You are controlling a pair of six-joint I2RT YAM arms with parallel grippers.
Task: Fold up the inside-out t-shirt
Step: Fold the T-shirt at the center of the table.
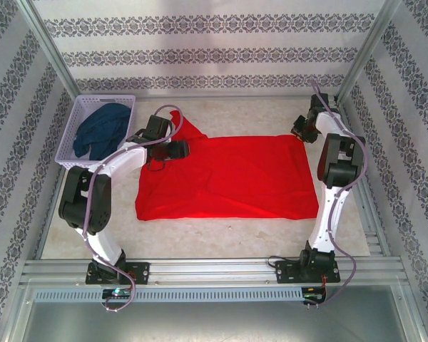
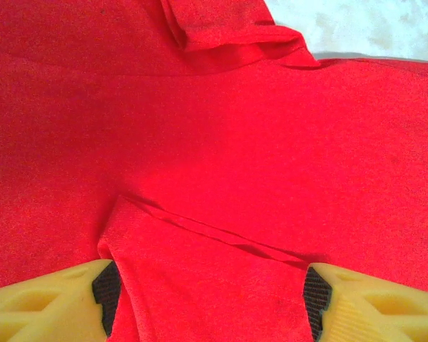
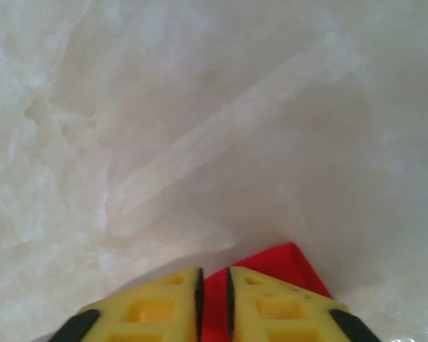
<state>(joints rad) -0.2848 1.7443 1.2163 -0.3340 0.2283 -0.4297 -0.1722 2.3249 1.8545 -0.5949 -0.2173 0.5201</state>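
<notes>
The inside-out t-shirt (image 1: 228,178) lies spread flat on the pale table, plain red side up, with a sleeve sticking out at its far left. My left gripper (image 1: 183,149) hovers low over the shirt's far-left part. In the left wrist view the left gripper (image 2: 210,303) stands open, a folded flap of the red shirt (image 2: 235,142) lying between its yellow fingers (image 2: 50,303). My right gripper (image 1: 300,129) is at the shirt's far-right corner. In the right wrist view the right gripper (image 3: 214,281) is closing on that red corner (image 3: 289,262), cloth lying between the pads.
A lavender basket (image 1: 107,98) at the back left holds a dark navy garment (image 1: 100,132). Bare marble-patterned table (image 3: 200,107) lies beyond the shirt's far edge and along its near side (image 1: 221,235). Patterned walls and metal posts enclose the table.
</notes>
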